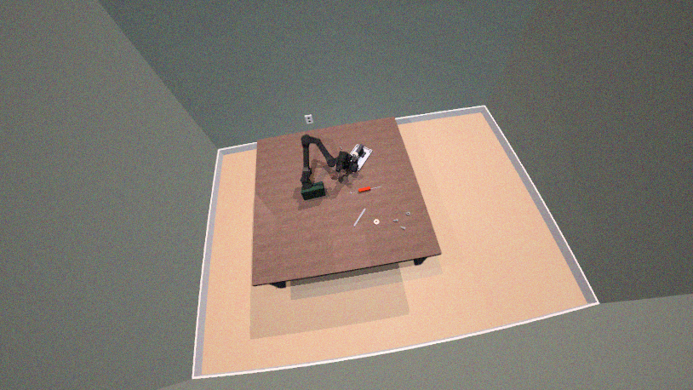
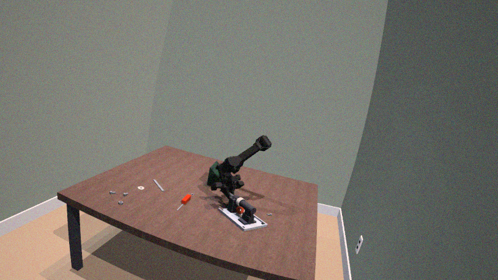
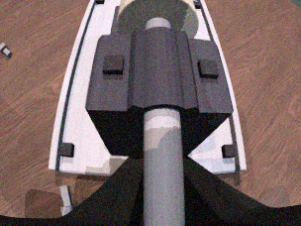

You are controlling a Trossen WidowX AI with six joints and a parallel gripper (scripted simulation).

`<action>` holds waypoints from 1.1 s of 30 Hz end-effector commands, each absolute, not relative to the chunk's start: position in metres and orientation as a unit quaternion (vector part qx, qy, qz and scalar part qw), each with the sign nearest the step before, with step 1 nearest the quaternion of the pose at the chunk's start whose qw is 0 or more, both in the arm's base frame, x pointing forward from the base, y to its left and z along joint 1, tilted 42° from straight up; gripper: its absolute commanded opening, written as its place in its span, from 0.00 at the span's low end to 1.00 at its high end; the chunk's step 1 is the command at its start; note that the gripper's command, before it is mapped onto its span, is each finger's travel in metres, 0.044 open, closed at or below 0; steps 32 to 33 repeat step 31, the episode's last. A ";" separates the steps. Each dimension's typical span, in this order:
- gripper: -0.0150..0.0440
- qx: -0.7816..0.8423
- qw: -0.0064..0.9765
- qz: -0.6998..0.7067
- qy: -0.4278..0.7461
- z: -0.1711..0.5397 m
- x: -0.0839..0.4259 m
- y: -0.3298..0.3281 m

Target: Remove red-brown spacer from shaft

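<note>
My gripper (image 3: 156, 156) (image 2: 229, 195) is shut on the grey shaft (image 3: 163, 198), which runs through the near dark support block (image 3: 158, 69) (image 2: 232, 204). Beyond that block, the shaft's grey end part shows briefly before a cream spacer (image 3: 133, 21) (image 2: 240, 200). The cream spacer sits in line with the shaft, beside the big dark housing block (image 2: 248, 207). The red-brown spacer (image 2: 241, 210) is off the shaft line, low between the two blocks at the white base plate (image 2: 235, 220) (image 3: 79, 124). Whether it touches the plate is too small to tell. It is hidden in the wrist view.
A red-handled screwdriver (image 1: 364, 189) (image 2: 186, 198), a grey bar (image 1: 359, 217) (image 2: 158, 185), a white washer (image 1: 376, 221) (image 2: 139, 187) and several small metal parts lie on the brown table (image 1: 300, 242) (image 2: 194, 222). One small part (image 2: 269, 214) (image 3: 5, 50) lies beside the base plate.
</note>
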State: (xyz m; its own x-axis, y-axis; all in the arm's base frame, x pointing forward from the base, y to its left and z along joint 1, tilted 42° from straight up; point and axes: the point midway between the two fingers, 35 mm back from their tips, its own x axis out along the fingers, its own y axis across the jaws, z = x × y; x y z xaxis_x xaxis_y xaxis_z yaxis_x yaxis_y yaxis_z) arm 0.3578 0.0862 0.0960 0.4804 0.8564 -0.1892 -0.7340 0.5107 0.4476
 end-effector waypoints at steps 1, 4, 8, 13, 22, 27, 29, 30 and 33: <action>0.25 0.155 0.844 0.474 0.196 0.099 0.359 0.088; 0.25 0.155 0.844 0.474 0.196 0.099 0.360 0.089; 0.25 0.155 0.844 0.474 0.196 0.100 0.361 0.090; 0.25 0.155 0.844 0.474 0.196 0.100 0.361 0.090; 0.52 0.156 0.846 0.470 0.198 0.097 0.359 0.087; 0.74 0.156 0.846 0.470 0.198 0.097 0.359 0.087; 0.83 0.155 0.846 0.470 0.199 0.097 0.359 0.086; 0.88 0.154 0.846 0.470 0.200 0.097 0.358 0.082; 0.92 0.152 0.846 0.470 0.202 0.097 0.356 0.078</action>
